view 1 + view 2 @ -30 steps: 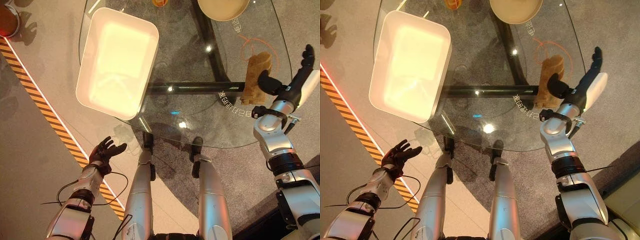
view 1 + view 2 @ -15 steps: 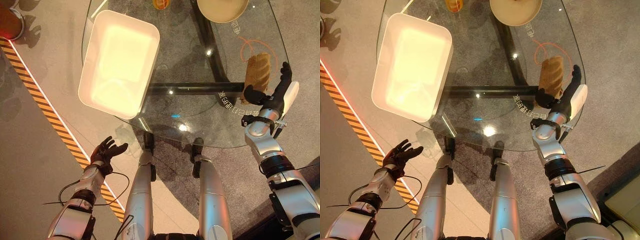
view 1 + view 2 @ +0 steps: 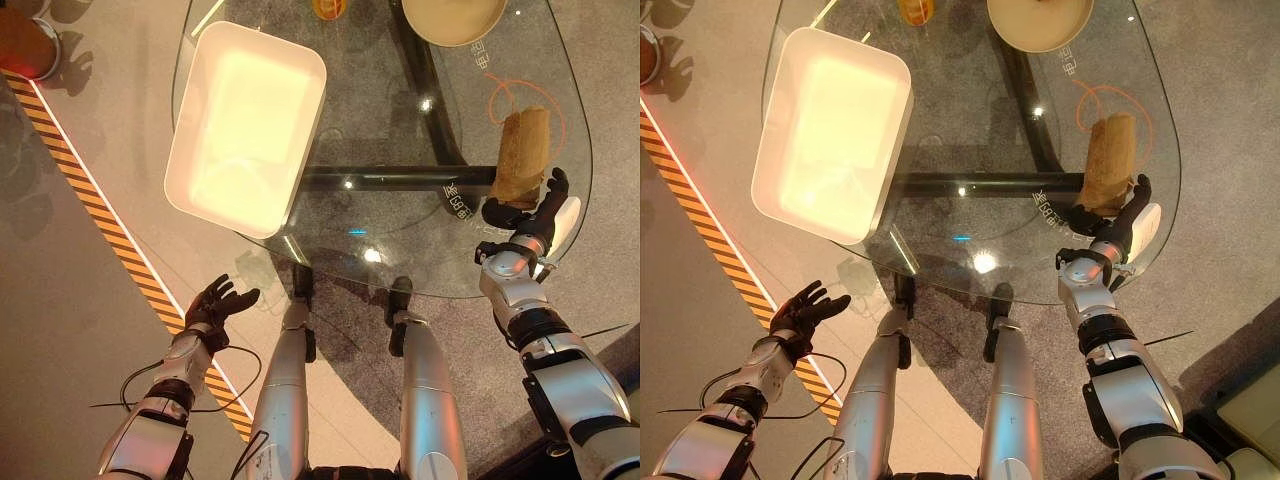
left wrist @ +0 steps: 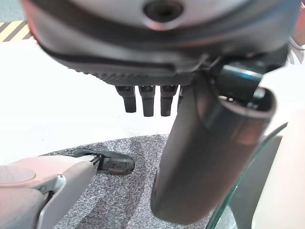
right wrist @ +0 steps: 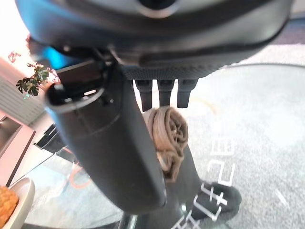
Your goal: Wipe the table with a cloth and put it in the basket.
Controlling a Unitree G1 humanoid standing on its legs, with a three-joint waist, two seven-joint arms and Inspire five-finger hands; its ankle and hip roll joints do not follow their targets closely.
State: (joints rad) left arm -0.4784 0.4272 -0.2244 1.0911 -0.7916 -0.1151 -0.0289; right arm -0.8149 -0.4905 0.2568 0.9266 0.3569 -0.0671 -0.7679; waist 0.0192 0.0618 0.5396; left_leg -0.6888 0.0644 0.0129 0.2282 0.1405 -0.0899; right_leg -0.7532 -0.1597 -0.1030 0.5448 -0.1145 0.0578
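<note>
A rolled tan cloth (image 3: 522,155) lies on the right side of the round glass table (image 3: 370,110), inside an orange ring mark. My right hand (image 3: 540,205) hangs at the table's near right edge, just at the cloth's near end, open with straight fingers and the thumb spread out. In the right wrist view the cloth (image 5: 167,136) shows past the fingers (image 5: 159,93), not gripped. The white rectangular basket (image 3: 220,222) stands on the left side of the table. My left hand (image 3: 215,305) is open, low beside the table over the floor.
A beige bowl (image 3: 453,18) and an orange thing (image 3: 330,8) sit at the table's far edge. A dark frame bar (image 3: 400,178) runs under the glass. Yellow-black tape (image 3: 90,200) crosses the floor at left, with a reddish object (image 3: 25,45) beyond it.
My right hand has drawn back from beside the cloth's right flank to its near end, nearer my body. The camera has shifted a little. The cloth, basket and left hand stay put.
</note>
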